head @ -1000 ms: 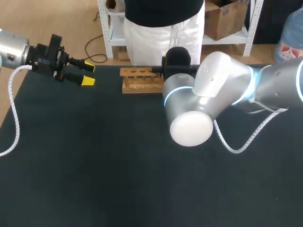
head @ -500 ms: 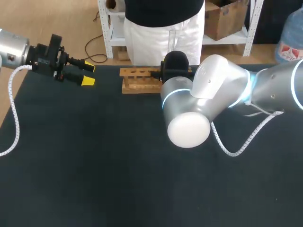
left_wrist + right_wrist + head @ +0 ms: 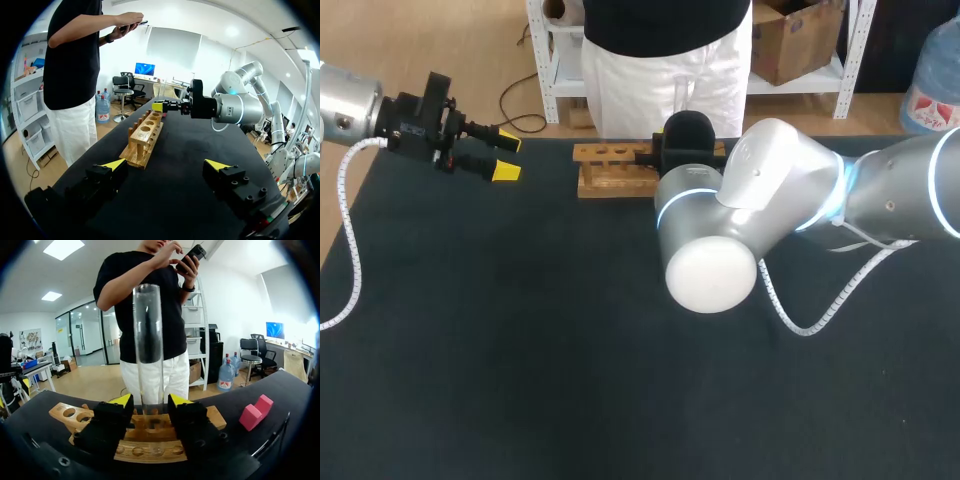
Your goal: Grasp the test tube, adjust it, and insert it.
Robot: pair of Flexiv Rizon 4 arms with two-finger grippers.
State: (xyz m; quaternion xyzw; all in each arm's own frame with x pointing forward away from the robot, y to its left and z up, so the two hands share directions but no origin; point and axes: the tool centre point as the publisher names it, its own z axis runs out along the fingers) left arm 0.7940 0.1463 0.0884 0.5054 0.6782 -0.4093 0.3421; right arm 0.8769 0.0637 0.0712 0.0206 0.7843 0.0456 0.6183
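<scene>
The test tube [image 3: 148,335] stands loosely between the two yellow-tipped fingers [image 3: 121,401] of the right gripper [image 3: 149,407]. It's being let go and is upright, with most of its clear length sticking up above the tips. The wooden rack [image 3: 67,415] is right under and just behind those fingers, its holes facing up. Whether the tube's bottom end is already inside a hole can't be told, since the fingers cover that part. A pink block [image 3: 256,412] is seen on the table off to one side of the gripper, apart from the rack.

From the other wrist, the right gripper [image 3: 165,106] is seen parked over the far end of the rack [image 3: 145,140], with the right arm [image 3: 235,106] stretched out behind it. From overhead the right arm [image 3: 750,200] is reached across the middle, so that end of the rack [image 3: 615,168] is mostly blocked.

The left gripper [image 3: 166,165] is held wide open with nothing between its fingers, pointed along the rack from the near end. Overhead, the left gripper [image 3: 500,155] is found by the far left corner of the black table [image 3: 520,350], well apart from the rack.
</scene>
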